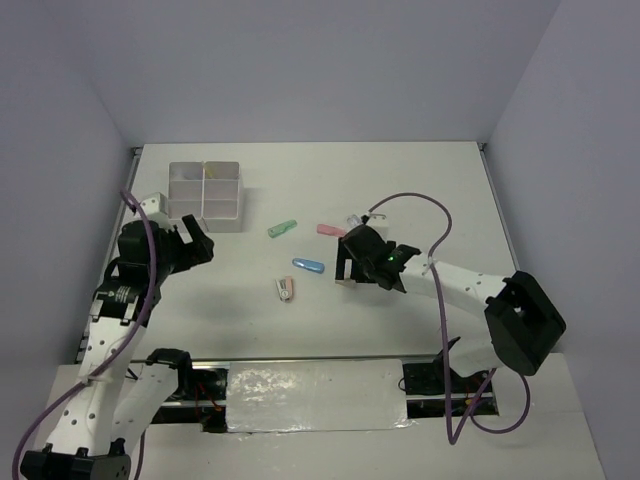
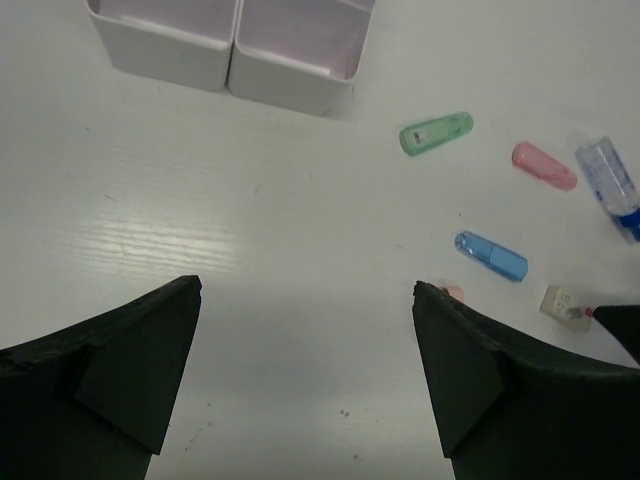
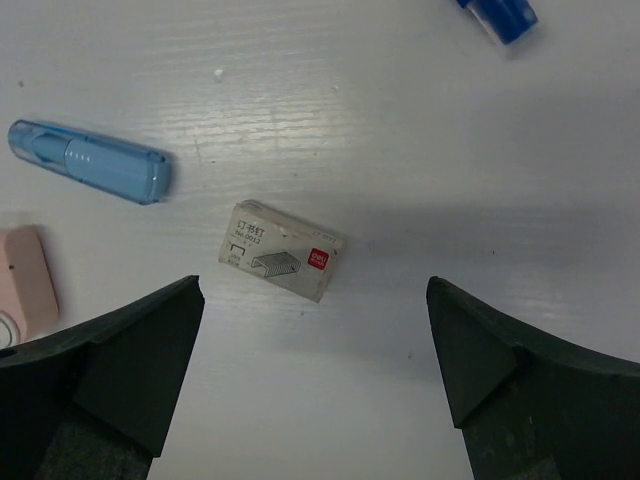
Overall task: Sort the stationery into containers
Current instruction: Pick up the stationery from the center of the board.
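The containers (image 1: 205,195), a whitish 2x3 box block, stand at the far left and also show in the left wrist view (image 2: 230,50). On the table lie a green stick (image 1: 283,228), a pink stick (image 1: 331,230), a blue stick (image 1: 308,266) and a small pink stapler (image 1: 285,289). My right gripper (image 3: 315,285) is open and empty, hovering just above a small staple box (image 3: 282,250), with the blue stick (image 3: 90,162) to its left. My left gripper (image 2: 307,288) is open and empty over bare table, short of the containers.
A blue-tipped clear pen (image 2: 612,180) lies right of the pink stick (image 2: 543,166). The green stick (image 2: 436,133) and blue stick (image 2: 491,256) lie between the two arms. Grey walls enclose the table on three sides.
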You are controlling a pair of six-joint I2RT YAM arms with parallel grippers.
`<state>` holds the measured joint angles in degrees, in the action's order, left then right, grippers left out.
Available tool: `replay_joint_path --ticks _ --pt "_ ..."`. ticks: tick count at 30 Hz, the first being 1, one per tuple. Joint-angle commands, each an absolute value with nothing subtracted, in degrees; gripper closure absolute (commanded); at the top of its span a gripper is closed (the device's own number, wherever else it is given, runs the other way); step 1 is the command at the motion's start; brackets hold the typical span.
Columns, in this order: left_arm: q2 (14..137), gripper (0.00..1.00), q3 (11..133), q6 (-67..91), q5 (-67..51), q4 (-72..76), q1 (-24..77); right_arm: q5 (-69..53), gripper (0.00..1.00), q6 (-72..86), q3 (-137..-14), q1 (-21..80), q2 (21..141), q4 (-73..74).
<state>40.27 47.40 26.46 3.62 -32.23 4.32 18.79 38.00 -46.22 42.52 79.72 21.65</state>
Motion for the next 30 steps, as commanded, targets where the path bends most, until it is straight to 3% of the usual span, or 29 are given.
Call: replay_joint_path --ticks 1,7,15,19,27,30 --pt "39.73 0.01 47.29 24.87 1.85 -29.62 5.8 27.94 0.0 50.35 -45.44 44.2 80.06 19.86" --pt "38.94 0.01 47.11 24.7 2.02 -29.88 6.77 32.86 0.01 57.21 -48.33 47.54 85.86 22.05" --pt "39.11 0.01 46.93 24.0 0.44 -29.27 6.94 32.43 0.09 57.39 -51.33 49.04 94.74 21.27" --pt "39.29 0.01 46.93 23.73 -0.88 -29.09 7.21 32.0 0.26 57.74 -50.63 49.39 95.54 20.74" --pt "38.85 0.01 46.85 23.73 -0.79 -29.0 7.38 29.71 0.45 56.08 -49.22 50.27 95.45 18.11" --pt "38.93 0.01 46.67 23.73 -1.05 -28.92 7.82 28.66 0.61 53.62 -47.82 50.19 94.22 15.57"
